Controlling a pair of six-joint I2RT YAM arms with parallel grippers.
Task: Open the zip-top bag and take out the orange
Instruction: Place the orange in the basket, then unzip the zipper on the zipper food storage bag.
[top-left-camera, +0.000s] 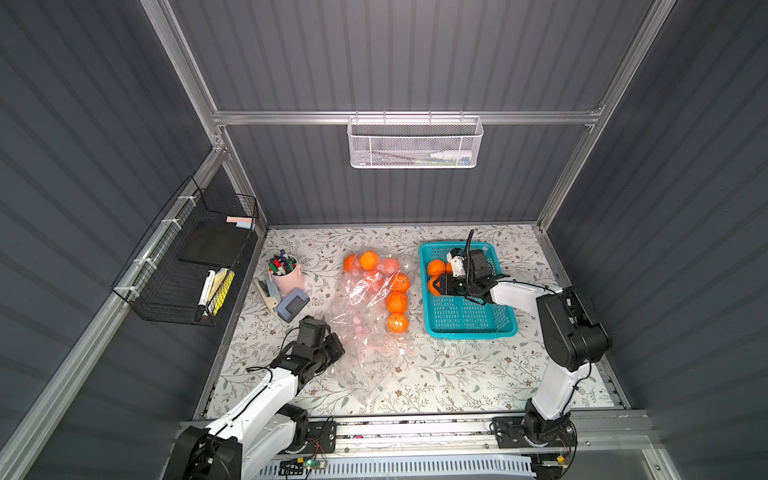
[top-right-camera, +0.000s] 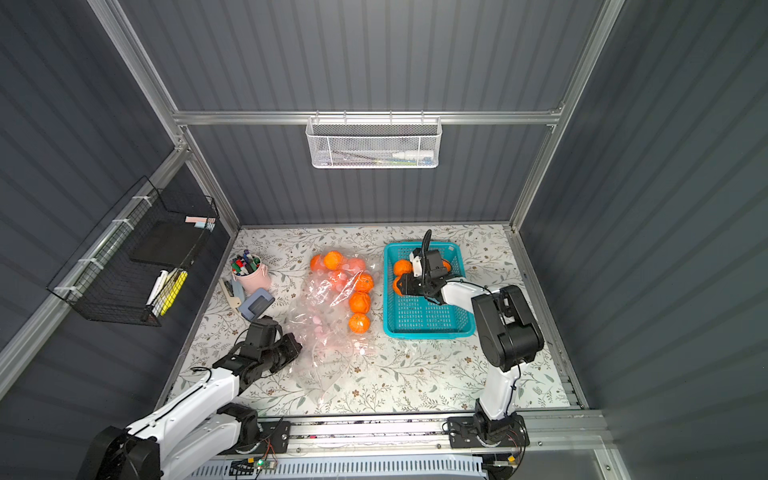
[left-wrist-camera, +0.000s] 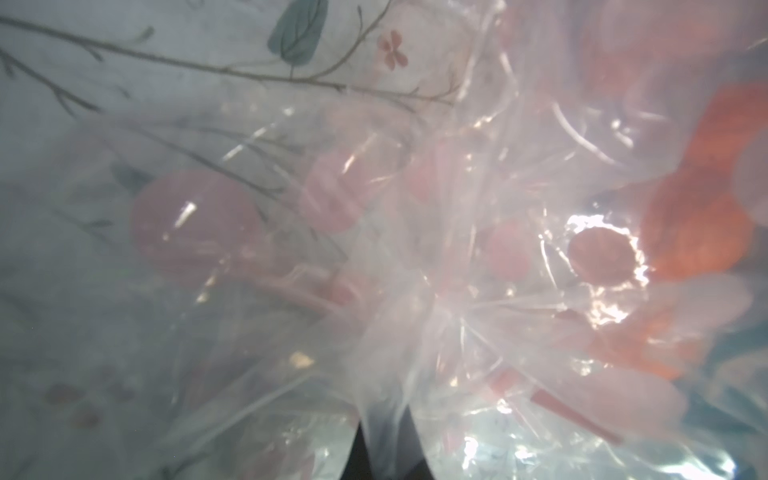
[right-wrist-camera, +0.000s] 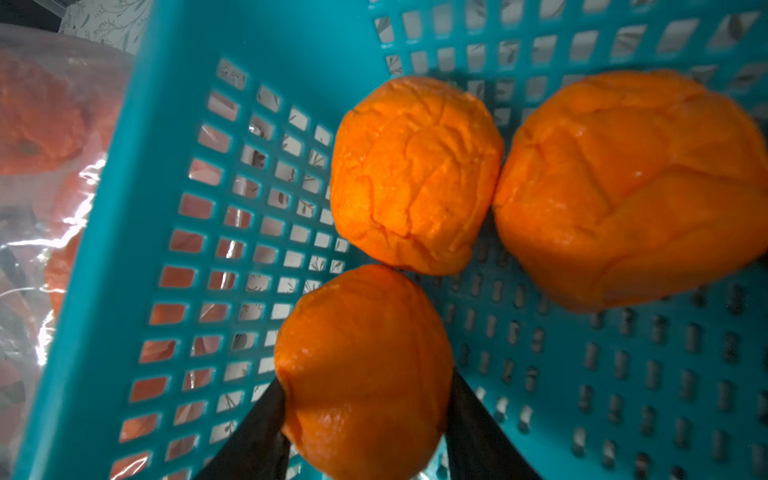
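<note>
The clear zip-top bag (top-left-camera: 365, 324) (top-right-camera: 328, 320) lies crumpled in the middle of the table, with several oranges (top-left-camera: 397, 302) along its far and right side. My left gripper (top-left-camera: 338, 347) (left-wrist-camera: 384, 432) is shut on a bunched fold of the bag's plastic at its left edge. My right gripper (top-left-camera: 434, 286) (right-wrist-camera: 366, 380) is inside the teal basket (top-left-camera: 469, 332) (right-wrist-camera: 124, 208), shut on an orange (right-wrist-camera: 361, 415) with a finger pressed to each side. Two more oranges (right-wrist-camera: 415, 174) (right-wrist-camera: 631, 187) rest on the basket floor just beyond it.
A pink pen cup (top-left-camera: 286, 276) and a grey-blue stapler (top-left-camera: 293, 305) stand left of the bag. A black wire rack (top-left-camera: 187, 266) hangs on the left wall and a white mesh basket (top-left-camera: 413, 143) on the back wall.
</note>
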